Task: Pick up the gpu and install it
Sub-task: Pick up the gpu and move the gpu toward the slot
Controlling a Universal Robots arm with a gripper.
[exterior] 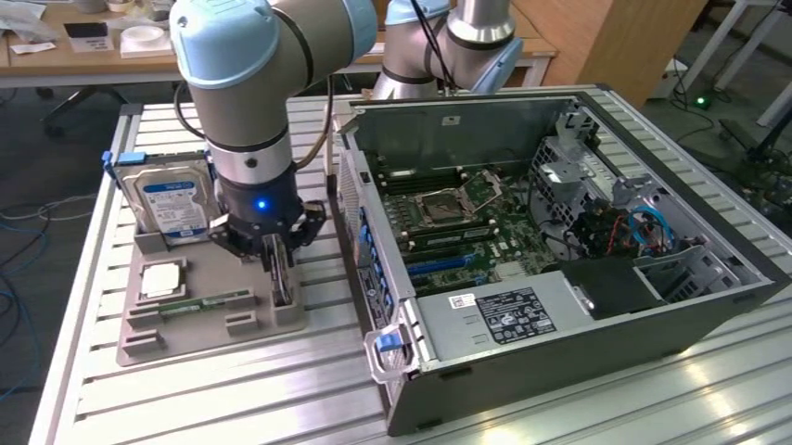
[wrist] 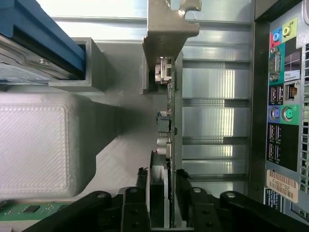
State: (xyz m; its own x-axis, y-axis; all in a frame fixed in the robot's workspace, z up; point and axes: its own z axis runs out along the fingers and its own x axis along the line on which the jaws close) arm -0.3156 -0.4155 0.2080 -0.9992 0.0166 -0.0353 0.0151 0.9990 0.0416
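Dark gpu (exterior: 282, 276) stands on edge in the tray (exterior: 185, 338), at its edge nearest the PC case (exterior: 581, 357). Claw (exterior: 274, 252) narrow, 1 finger each side, slim gaps, not clamped. I'd judge it light, stiff, fragile: grip the flat board faces, avoid connectors.

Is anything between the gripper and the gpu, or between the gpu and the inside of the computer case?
Nothing visible separates the gripper from the gpu; it is right over the card, which stands on edge in the gray holder. Between the card and the motherboard rises the case's rear wall; the case is open above.
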